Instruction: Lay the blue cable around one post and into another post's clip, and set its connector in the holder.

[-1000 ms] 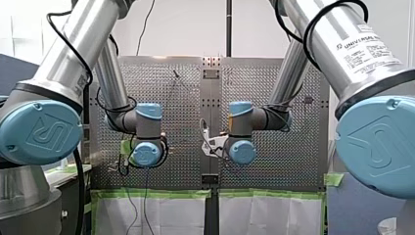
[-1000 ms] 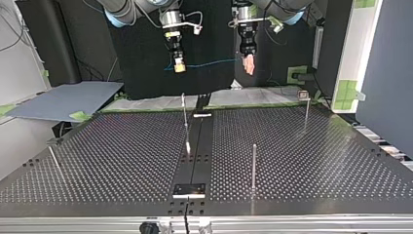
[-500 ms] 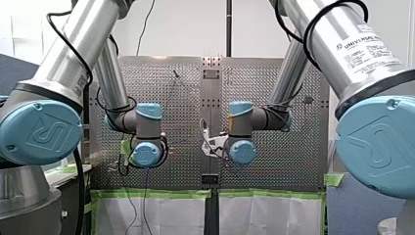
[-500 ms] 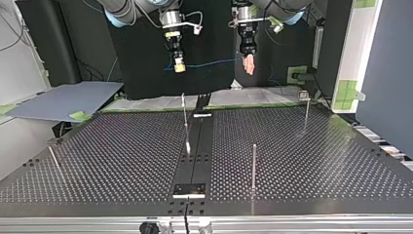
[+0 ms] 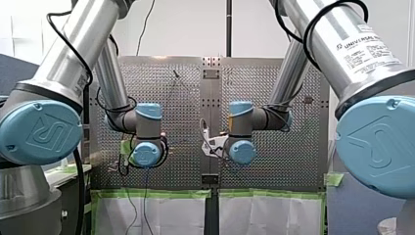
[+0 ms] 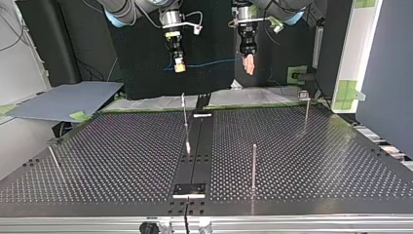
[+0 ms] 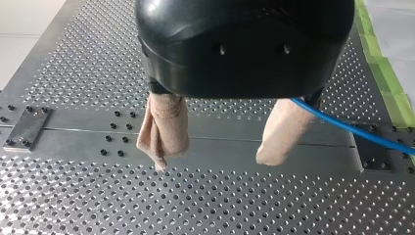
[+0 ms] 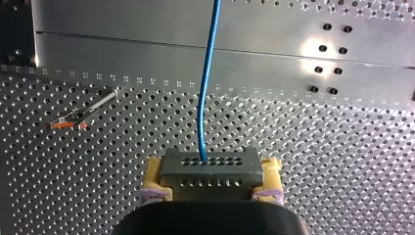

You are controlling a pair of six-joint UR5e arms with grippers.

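In the top view both grippers hang high above the table's far edge. My right gripper (image 6: 179, 67) (image 8: 212, 177), with yellow pads (image 8: 270, 171), is shut on a grey metal connector (image 8: 210, 162). The blue cable (image 8: 207, 83) (image 6: 207, 63) leaves the connector and runs level to my left gripper (image 6: 250, 65). In the left wrist view that gripper (image 7: 213, 161) stands open, its beige pads (image 7: 164, 129) wide apart and nothing between them. The cable (image 7: 352, 128) passes beside one pad.
Thin posts stand on the perforated table (image 6: 311, 161): a leaning one (image 6: 185, 122) at the centre strip, one (image 6: 253, 165) nearer the camera, one with a clip head (image 6: 305, 107) at the view's right, one (image 6: 54, 158) at its left. A dark plate (image 6: 190, 189) sits on the strip.
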